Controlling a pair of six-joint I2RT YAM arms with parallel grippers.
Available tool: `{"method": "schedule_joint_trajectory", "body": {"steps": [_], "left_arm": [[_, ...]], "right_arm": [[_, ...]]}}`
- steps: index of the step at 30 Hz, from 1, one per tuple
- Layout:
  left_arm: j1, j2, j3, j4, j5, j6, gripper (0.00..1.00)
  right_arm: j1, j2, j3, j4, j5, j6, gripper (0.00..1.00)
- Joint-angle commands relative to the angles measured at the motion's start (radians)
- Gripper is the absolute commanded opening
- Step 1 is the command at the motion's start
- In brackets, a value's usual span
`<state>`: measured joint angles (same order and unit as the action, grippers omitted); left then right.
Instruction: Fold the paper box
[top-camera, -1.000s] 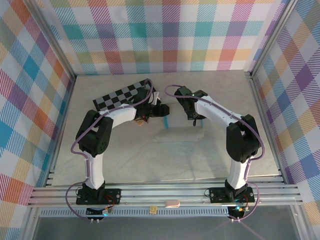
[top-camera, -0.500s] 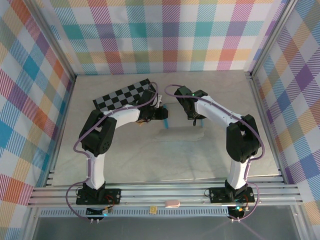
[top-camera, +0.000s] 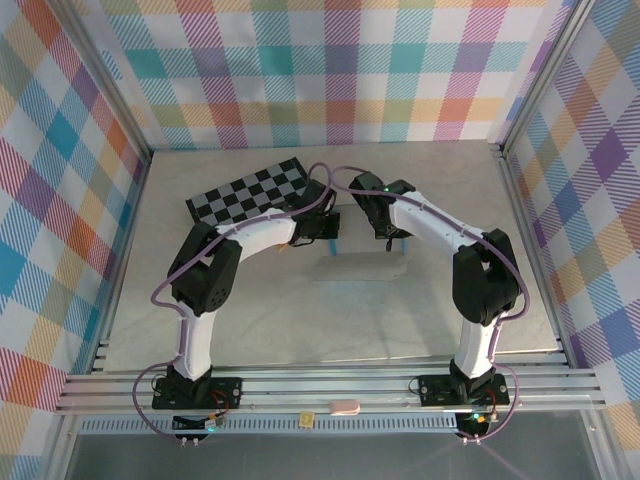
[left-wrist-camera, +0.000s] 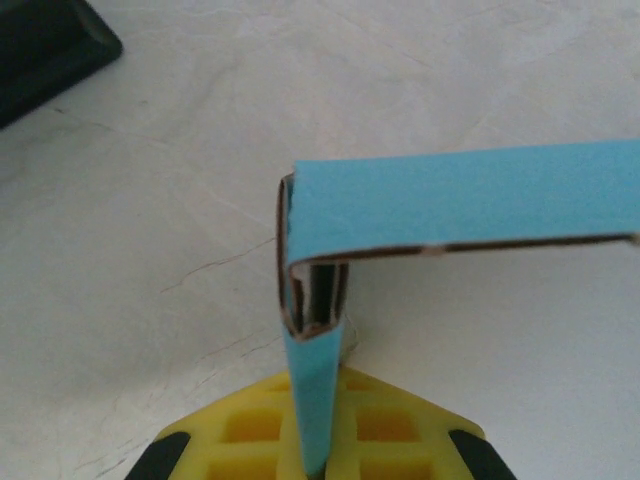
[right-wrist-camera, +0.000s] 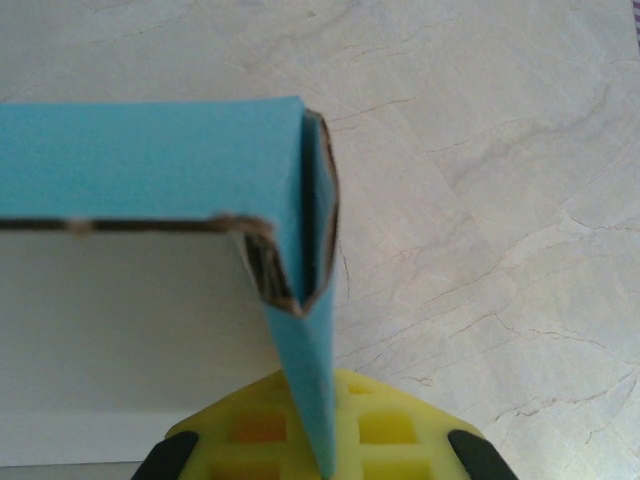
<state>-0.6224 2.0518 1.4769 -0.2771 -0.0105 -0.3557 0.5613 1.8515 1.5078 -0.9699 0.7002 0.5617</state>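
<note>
Both arms reach in over the bench (top-camera: 250, 330), and between them lies the box (top-camera: 360, 270), white inner face up, a little beyond the middle of the bench and down to the right of the checkered board (top-camera: 250, 190). The left claw (top-camera: 328, 230) is at the box's left end and the right claw (top-camera: 393, 238) at its right end, with a teal edge showing up at each end. Over to the left wrist view: the box (left-wrist-camera: 460, 195) shows a teal wall running off to the right, bent sharply at a corner with raw brown card edges. From that corner a narrow teal flap drops straight down into the yellow pads of the left claw (left-wrist-camera: 318, 455). That claw is pinched tight on the flap, no gap to speak of. White card lies below the wall, and pale marbled bench spreads out on the other side. A black corner sits at the top left of this view, well apart from the box. Now the right wrist view, a mirror of it: the box (right-wrist-camera: 150, 160) sends its teal wall off to the left. The corner fold is up top, and a teal flap runs down into the right claw (right-wrist-camera: 322, 455), clamped closed on it as well, with white card beneath the wall.
</note>
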Motion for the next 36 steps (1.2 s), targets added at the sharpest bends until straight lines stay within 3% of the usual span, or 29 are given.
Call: {"method": "schedule_joint_trajectory", "body": {"steps": [1, 7, 9, 14, 17, 20, 23, 28, 36], "left_arm": [[-0.016, 0.081, 0.004, -0.249, -0.287, -0.079, 0.0], [-0.028, 0.103, 0.033, -0.245, -0.278, -0.099, 0.0], [-0.028, 0.081, 0.026, -0.203, -0.241, -0.079, 0.11], [-0.029, -0.028, -0.029, -0.034, -0.027, 0.012, 0.4], [-0.01, -0.093, -0.077, 0.094, 0.188, 0.031, 0.49], [0.026, -0.102, -0.083, 0.113, 0.341, 0.022, 0.53], [0.049, -0.087, -0.077, 0.079, 0.384, 0.038, 0.54], [0.056, -0.061, -0.069, 0.014, 0.365, 0.085, 0.54], [0.055, -0.028, -0.083, 0.024, 0.262, 0.062, 0.39]], "right_arm": [[-0.004, -0.007, 0.015, -0.048, 0.03, 0.008, 0.0], [-0.003, -0.002, 0.019, -0.048, 0.025, 0.005, 0.0], [-0.003, -0.002, 0.019, -0.049, 0.025, 0.001, 0.0], [-0.003, 0.002, 0.02, -0.042, 0.02, -0.002, 0.0], [-0.003, 0.005, 0.022, -0.038, 0.016, -0.005, 0.0], [-0.003, 0.012, 0.026, -0.039, 0.016, -0.007, 0.0], [-0.004, 0.018, 0.032, -0.038, 0.016, -0.007, 0.0], [-0.004, 0.028, 0.043, -0.039, 0.015, -0.01, 0.0], [-0.006, 0.035, 0.051, -0.039, 0.016, -0.014, 0.0]]}}
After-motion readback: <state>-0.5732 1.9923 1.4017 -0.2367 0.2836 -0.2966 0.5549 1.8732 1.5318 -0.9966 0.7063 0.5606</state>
